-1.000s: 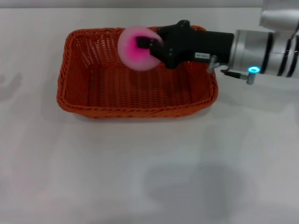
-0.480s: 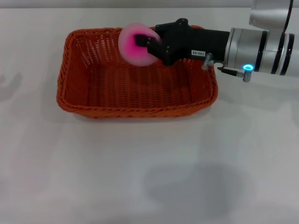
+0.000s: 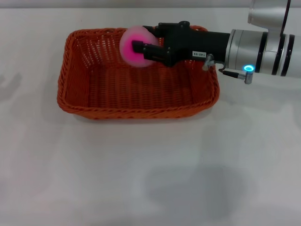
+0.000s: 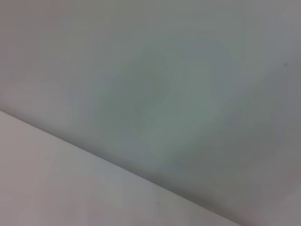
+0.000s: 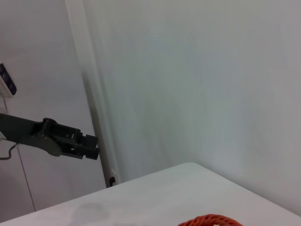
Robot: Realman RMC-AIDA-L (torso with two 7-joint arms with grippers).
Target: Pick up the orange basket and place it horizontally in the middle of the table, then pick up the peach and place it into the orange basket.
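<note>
Head view: right hand (image 3: 141, 48) reaches in from the right over the far side of the basket (image 3: 138, 74), fingers opening to let go of the peach (image 3: 136, 46). Peach being released in the air above the basket's far rim, not touching the weave. Basket lies long side across, on the white surface (image 3: 141, 169), toward its far half. Blue ring light on the right wrist (image 3: 249, 68). Right wrist view: only a sliver of the orange rim at the frame edge, wall beyond. Left hand in the right wrist view, at the left side.
</note>
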